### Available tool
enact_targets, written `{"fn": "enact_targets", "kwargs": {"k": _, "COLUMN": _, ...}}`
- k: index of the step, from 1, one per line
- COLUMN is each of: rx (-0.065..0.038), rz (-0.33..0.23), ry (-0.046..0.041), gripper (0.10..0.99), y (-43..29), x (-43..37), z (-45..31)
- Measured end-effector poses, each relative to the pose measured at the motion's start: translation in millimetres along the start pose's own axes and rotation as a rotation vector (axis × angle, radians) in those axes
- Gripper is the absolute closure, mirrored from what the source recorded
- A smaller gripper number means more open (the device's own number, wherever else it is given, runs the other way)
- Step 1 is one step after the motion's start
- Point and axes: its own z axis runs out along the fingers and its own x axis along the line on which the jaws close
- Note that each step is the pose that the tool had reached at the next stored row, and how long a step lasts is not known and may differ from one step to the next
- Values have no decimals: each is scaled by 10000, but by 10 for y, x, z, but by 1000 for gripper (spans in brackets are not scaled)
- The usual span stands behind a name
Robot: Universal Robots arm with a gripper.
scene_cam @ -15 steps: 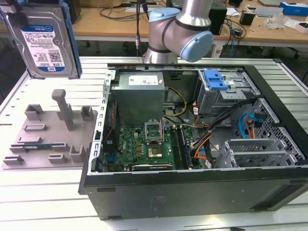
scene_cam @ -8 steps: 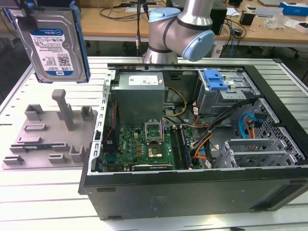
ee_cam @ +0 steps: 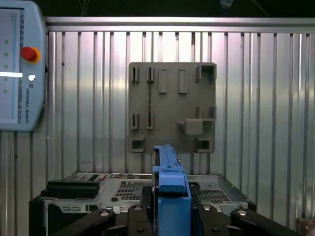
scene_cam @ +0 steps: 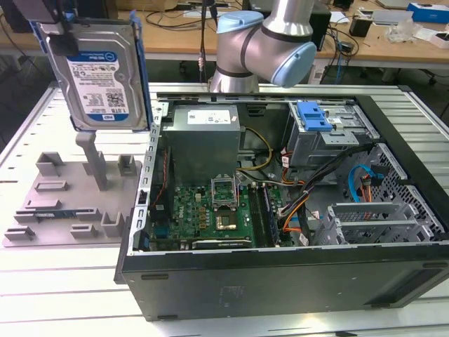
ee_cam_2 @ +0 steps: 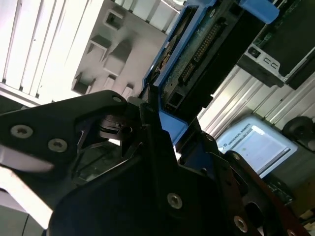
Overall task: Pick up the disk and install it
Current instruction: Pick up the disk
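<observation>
The disk (scene_cam: 102, 77) hangs upright in the air above the grey fixture plate (scene_cam: 70, 200), at the exterior view's left. It is a silver drive with a white-and-blue label and blue carrier rails. My gripper (scene_cam: 64, 38) is shut on its upper corner. In the second wrist view the black fingers (ee_cam_2: 147, 132) clamp the blue rail, and the disk's (ee_cam_2: 197, 54) circuit-board side and connector show. Seen edge-on in the first wrist view, the disk (ee_cam: 170, 179) sits between the fingers of my gripper (ee_cam: 170, 211), with the fixture plate (ee_cam: 172, 108) beyond it.
An open computer case (scene_cam: 280, 267) lies to the exterior view's right of the plate. Inside it are a grey power supply box (scene_cam: 203, 140), a motherboard (scene_cam: 210, 214), cables, and a drive bay with a blue latch (scene_cam: 312, 116). The arm's base (scene_cam: 263, 42) stands behind it. A teach pendant (ee_cam: 19, 64) lies on the table.
</observation>
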Motion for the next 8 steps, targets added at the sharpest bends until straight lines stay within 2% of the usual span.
{"fn": "enact_targets", "kwargs": {"k": 8, "rx": -8, "rz": -2, "ry": 0, "gripper": 718, "y": -258, "x": 168, "z": 3}}
